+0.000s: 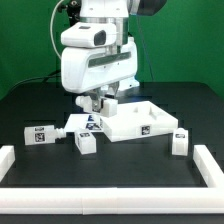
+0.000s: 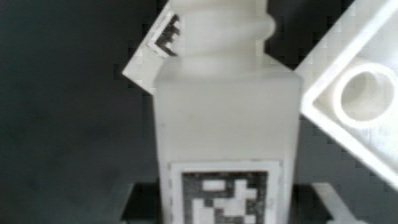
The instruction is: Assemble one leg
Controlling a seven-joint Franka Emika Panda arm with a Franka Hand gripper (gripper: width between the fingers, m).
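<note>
I read no words, nos. or brand marks anywhere. The only signs were b/w square fiducial tags: one (image 2: 222, 195) on the leg (image 2: 214, 100), a 2nd (image 2: 166, 35) on a separate white piece behind it, and more on a loose block (image 1: 40, 136) and the tabletop (image 1: 143, 128) in ext. view. Patterns only, no txt.

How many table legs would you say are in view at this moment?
4. Left leg lies at the exterior view's left; front leg nearer centre; right leg beside the tabletop; fourth leg fills the wrist view. More may be hidden.
</note>
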